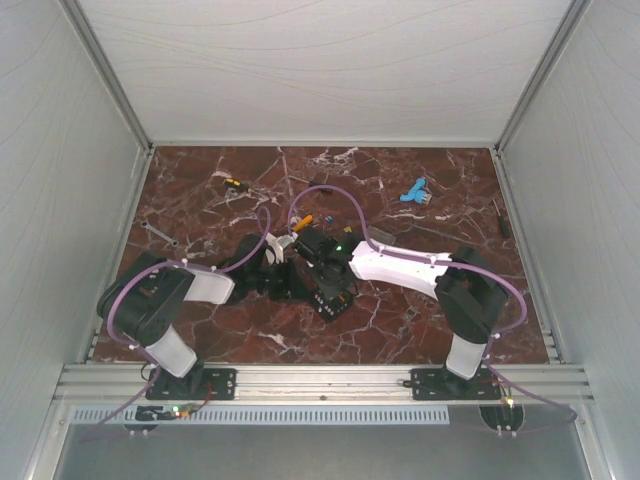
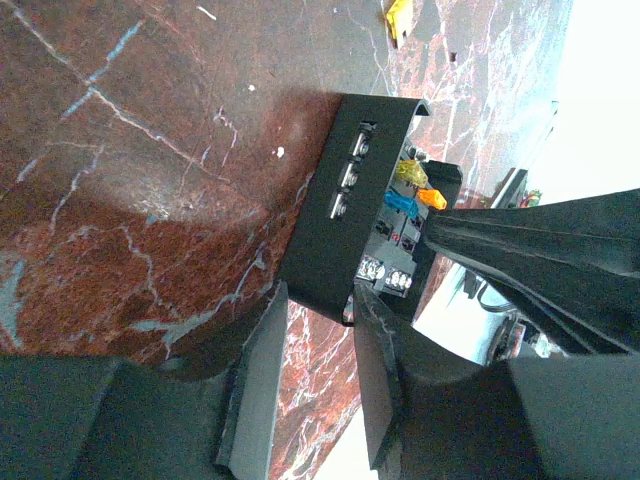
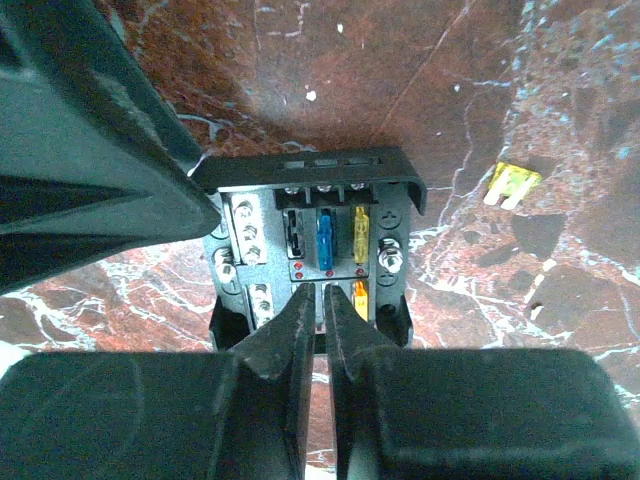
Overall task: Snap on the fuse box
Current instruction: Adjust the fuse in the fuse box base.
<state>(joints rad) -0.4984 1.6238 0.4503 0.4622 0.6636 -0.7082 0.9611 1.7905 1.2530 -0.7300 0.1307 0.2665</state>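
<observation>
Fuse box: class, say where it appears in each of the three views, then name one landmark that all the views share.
Top external: fuse box in the middle, slightly below centre.
Left wrist: fuse box just right of centre, seen edge-on, coloured fuses on its right side.
Right wrist: fuse box at centre, fuses facing the camera.
Shared landmark: the red marble table, under the box in every view.
</observation>
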